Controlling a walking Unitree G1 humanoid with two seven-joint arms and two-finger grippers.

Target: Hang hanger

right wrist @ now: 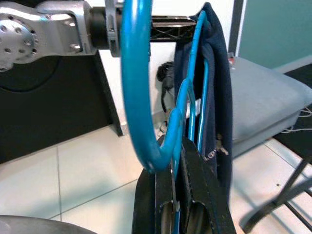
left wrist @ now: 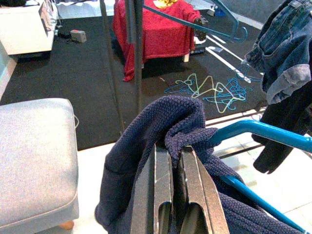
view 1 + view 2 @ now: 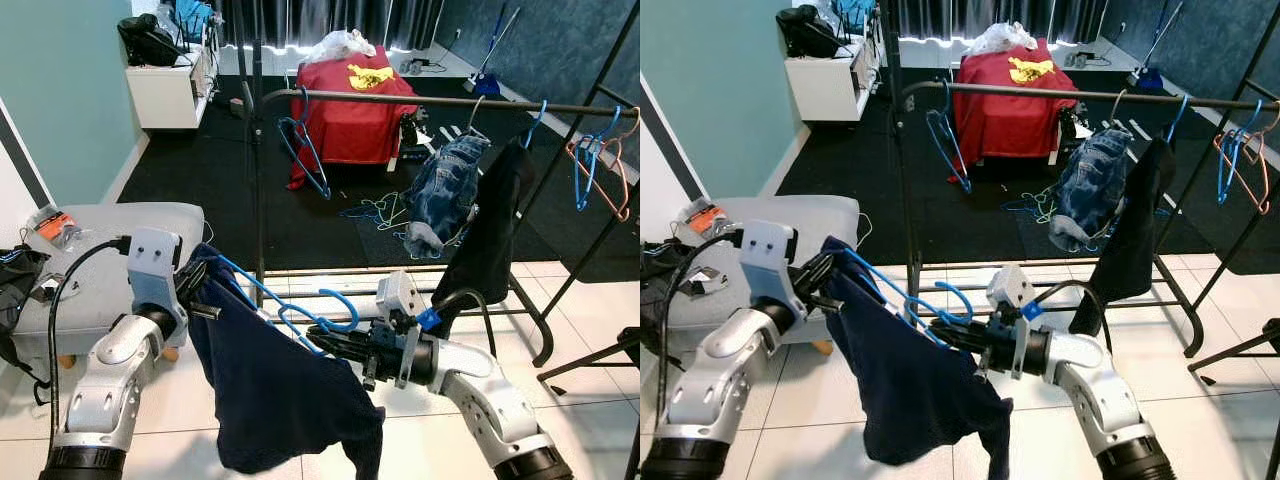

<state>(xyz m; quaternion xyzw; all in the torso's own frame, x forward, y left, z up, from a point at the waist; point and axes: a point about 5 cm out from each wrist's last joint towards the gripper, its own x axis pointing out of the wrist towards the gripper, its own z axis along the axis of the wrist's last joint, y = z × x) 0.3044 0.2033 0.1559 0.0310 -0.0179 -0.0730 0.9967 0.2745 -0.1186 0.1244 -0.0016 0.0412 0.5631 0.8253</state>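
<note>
**Robot holds a blue hanger with a dark garment, ready to lift it to the rail**

The robot stands on a white tiled floor facing a black clothes rail point(image 3: 420, 99). Both arms are raised in front of it, and between them hangs a blue hanger point(image 3: 300, 312) carrying a navy knitted garment point(image 3: 275, 390).

The right claw point(image 3: 330, 341) has its 2 black fingers pressed together on the hanger, just below the curved hook; in the right wrist view the blue hook point(image 1: 139, 87) arches up directly above the fingertips. The left claw point(image 3: 197, 290) is clamped on a fold of the navy garment at the far shoulder of the hanger; its wrist view shows the knit bunched between the closed fingers point(image 2: 195, 190), with the blue hanger bar running away just beside them.

The step in hand appears to be carrying: the hanger is gripped and loaded, but not yet hung. The rail lies beyond and above both claws, well apart from the hook. Hung on it already are an empty blue hanger point(image 3: 305, 150), a pair of denim shorts point(image 3: 445, 190), a black garment point(image 3: 490, 230) and more hangers point(image 3: 597, 165) at the far right.

The next move likely calls for raising the right claw toward a free stretch of rail, hook opening turned to drop over it, while the left claw steadies the cloth.
</note>
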